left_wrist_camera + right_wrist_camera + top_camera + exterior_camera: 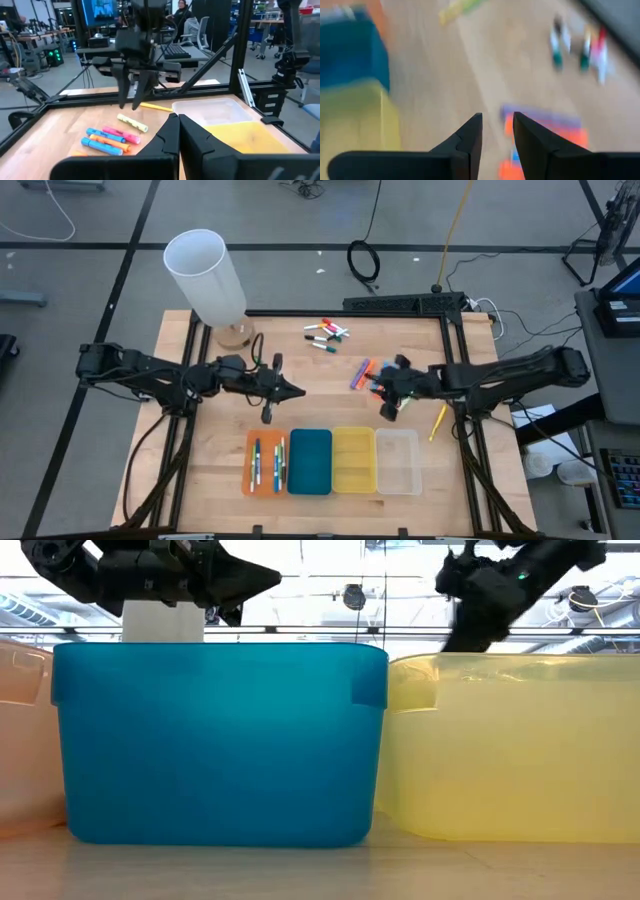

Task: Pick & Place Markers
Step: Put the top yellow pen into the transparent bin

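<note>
Orange, pink and blue markers just right of the table's middle could be scattered by the empty, narrowly parted right gripper descending off-centre.

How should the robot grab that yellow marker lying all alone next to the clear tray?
Probably from straight above, nipping the middle of the yellow marker. It lies flat on the wood, slanted, apart from the clear tray, so both long sides are free. Turn the right pincer, hovering nearby, so its fingers cross the thin barrel.
</note>
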You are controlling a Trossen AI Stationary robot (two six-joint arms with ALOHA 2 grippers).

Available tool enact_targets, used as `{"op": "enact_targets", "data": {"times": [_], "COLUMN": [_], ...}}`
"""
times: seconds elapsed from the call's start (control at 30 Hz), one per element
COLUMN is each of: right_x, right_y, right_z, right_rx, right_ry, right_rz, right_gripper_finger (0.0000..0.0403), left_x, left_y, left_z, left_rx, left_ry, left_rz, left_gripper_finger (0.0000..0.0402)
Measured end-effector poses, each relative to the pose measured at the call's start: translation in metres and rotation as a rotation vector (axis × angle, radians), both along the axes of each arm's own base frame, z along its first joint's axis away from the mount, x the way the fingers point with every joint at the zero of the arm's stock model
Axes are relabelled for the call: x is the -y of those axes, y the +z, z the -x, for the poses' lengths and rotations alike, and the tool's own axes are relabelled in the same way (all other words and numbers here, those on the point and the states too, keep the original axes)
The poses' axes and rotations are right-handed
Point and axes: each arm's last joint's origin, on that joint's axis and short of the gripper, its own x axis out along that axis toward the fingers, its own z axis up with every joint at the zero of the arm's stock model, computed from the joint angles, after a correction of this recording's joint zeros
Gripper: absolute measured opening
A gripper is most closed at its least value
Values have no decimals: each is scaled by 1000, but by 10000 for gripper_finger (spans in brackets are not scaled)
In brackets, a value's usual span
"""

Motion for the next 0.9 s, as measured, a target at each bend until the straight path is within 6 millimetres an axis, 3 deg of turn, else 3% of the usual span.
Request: {"op": "enact_targets", "data": {"times": [0.13,0.27,0.43,0.63,0.9], "right_x": [-6,-15,-22,-25,-37], "right_y": [2,-9,-27,-35,-48], "right_z": [24,51,80,87,84], "right_rx": [-255,-536,-784,-752,-686], "right_ry": [-225,-388,-685,-887,-1046], "right_rz": [-205,-438,-546,-527,-590], "right_gripper_finger": [100,100,100,117,178], "left_x": [-1,-1,-3,-10,-21], "left_y": [0,2,12,24,24], "left_z": [0,0,0,1,1], "left_rx": [-6,10,136,233,235], "left_ry": [11,11,22,59,107], "left_rz": [37,36,-69,-129,-210], "left_gripper_finger": [5,16,22,24,24]}}
